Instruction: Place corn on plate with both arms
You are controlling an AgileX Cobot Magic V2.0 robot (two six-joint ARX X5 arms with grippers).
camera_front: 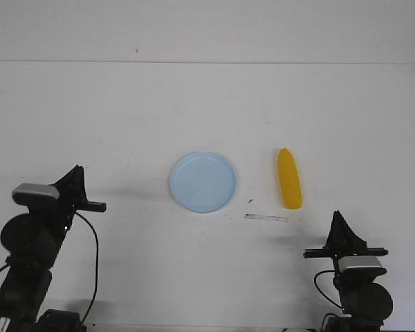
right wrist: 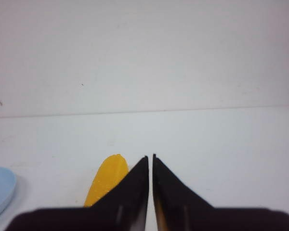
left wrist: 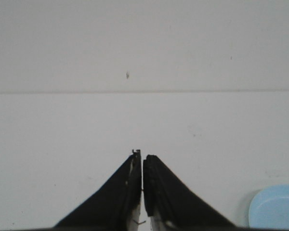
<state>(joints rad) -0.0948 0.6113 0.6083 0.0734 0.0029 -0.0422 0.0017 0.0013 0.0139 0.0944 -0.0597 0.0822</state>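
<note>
Corn (camera_front: 289, 179) is what you are after, and it lies flat on the table (camera_front: 124, 111), untouched, just to the right of the plate (camera_front: 203, 182) with a clear gap between them. Its length runs away from the robot.

Start with the big picture: the right arm sits at the near edge and the left is raised higher, both well apart from everything, so the step in hand looks like the first reach. The right arm is the natural one to lead, since the corn is directly ahead of it; the left gripper (camera_front: 76, 174) stands far off on the other side of the plate.

Before you descend, open the right gripper (camera_front: 339, 219). Its jaws are pressed together, tips almost touching, holding nothing, and the left one is closed and bare too. Spread wide enough to straddle the cob across its width, and aim for the middle, not the narrower far end, because the smooth plastic may slip out of a pinch there.

In the right wrist view the corn (right wrist: 107, 179) peeks out beside the fingers (right wrist: 135, 187), slightly off to one side, so shift toward the plate a touch as you advance.
</note>
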